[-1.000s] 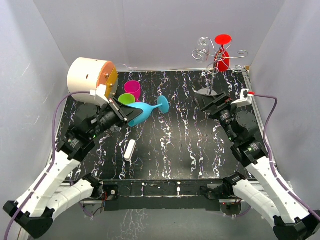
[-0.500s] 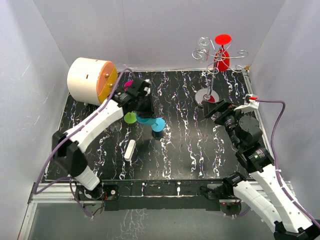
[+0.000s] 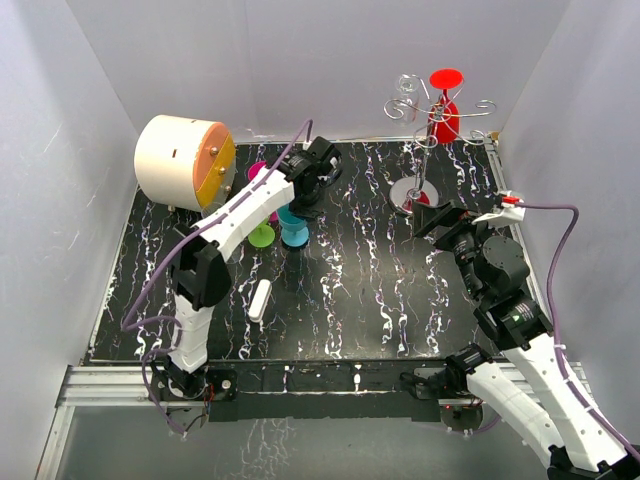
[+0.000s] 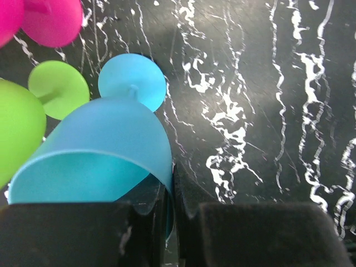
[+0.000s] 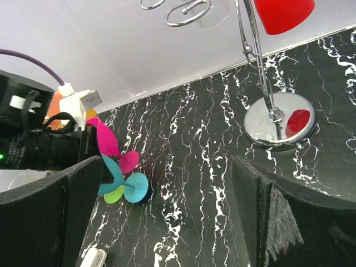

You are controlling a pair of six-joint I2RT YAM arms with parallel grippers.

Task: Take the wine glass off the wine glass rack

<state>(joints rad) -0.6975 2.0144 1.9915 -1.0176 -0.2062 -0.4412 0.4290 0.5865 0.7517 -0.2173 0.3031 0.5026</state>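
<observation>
The silver wire rack (image 3: 428, 105) stands at the far right on its round shiny base (image 5: 279, 119). A red wine glass (image 3: 445, 104) hangs upside down from its scroll arms and also shows in the right wrist view (image 5: 283, 12). My right gripper (image 3: 432, 216) is open and empty, high and just in front of the base. My left gripper (image 3: 302, 200) is shut on the rim of a blue wine glass (image 4: 105, 150). It holds that glass upright beside a green glass (image 3: 262, 235) and a pink glass (image 3: 262, 172).
A cream drum (image 3: 180, 158) with an orange face sits at the far left. A small white piece (image 3: 260, 298) lies on the black marbled table (image 3: 350, 290). White walls close in on three sides, and the rack stands near the back right corner.
My left arm has lowered the blue glass beside the green and pink glasses. My right gripper has edged away from the rack base.
</observation>
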